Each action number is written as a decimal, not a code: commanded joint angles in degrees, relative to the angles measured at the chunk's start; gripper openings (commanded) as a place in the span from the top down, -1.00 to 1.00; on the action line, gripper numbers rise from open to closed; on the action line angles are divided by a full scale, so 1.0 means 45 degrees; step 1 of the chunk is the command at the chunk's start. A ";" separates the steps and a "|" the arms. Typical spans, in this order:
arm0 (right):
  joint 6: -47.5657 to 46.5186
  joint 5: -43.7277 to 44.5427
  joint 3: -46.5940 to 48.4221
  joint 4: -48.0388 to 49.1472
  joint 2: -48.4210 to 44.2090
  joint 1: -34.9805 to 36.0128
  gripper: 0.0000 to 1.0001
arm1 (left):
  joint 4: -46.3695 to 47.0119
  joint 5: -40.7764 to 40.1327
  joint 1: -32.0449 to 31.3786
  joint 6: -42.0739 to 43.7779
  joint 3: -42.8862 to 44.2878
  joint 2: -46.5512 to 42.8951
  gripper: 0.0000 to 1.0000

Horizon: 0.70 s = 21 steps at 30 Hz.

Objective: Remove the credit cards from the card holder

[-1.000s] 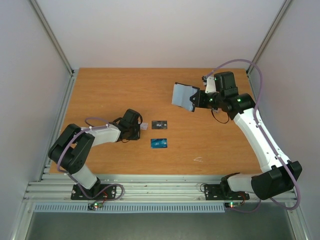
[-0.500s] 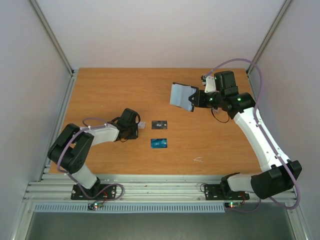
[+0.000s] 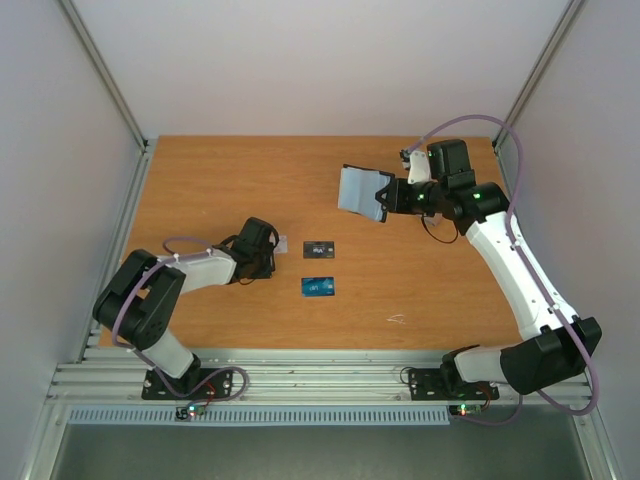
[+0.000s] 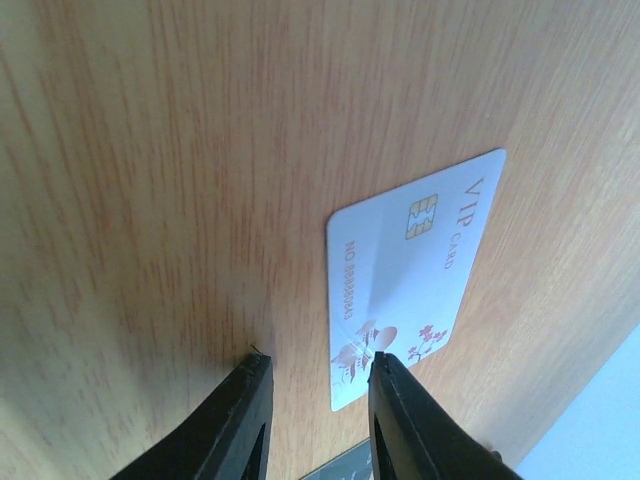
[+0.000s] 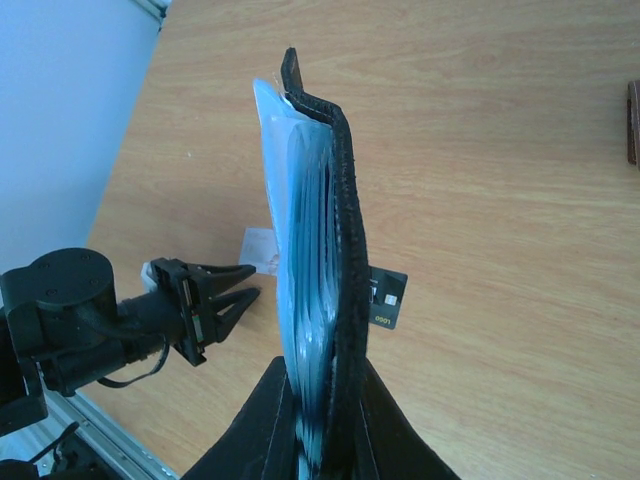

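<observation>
My right gripper (image 3: 388, 197) is shut on the black card holder (image 3: 362, 190) and holds it open above the back of the table. In the right wrist view the card holder (image 5: 322, 250) is edge-on, its light blue lining on the left. My left gripper (image 3: 274, 248) is open and empty, low over the table. A white VIP card (image 4: 415, 265) with a gold chip lies flat just beyond its fingertips (image 4: 392, 372). It also shows in the top view (image 3: 285, 244). A black card (image 3: 318, 248) and a blue card (image 3: 318, 286) lie flat to the right.
A small white scrap (image 3: 397, 319) lies near the front right of the wooden table (image 3: 200, 180). A dark brown thing (image 5: 634, 122) shows at the right edge of the right wrist view. Metal rails (image 3: 300, 375) run along the near edge.
The left gripper has shifted slightly by the white card. The right gripper has moved the card holder a little to the left.
</observation>
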 commanded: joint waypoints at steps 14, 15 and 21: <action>-0.0402 -0.0559 0.0565 -0.0156 -0.0814 -0.0041 0.98 | -0.1990 0.1263 0.0139 0.3922 -0.0907 -0.2358 0.44; -0.0422 -0.0733 0.0597 -0.0147 -0.0828 -0.0058 0.98 | -0.1688 0.1558 0.0390 0.4844 -0.0820 -0.2745 0.43; -0.0775 -0.1168 0.0785 -0.0050 -0.0933 -0.0061 0.97 | 0.1184 0.2850 0.2172 1.2295 0.0513 -0.3065 0.09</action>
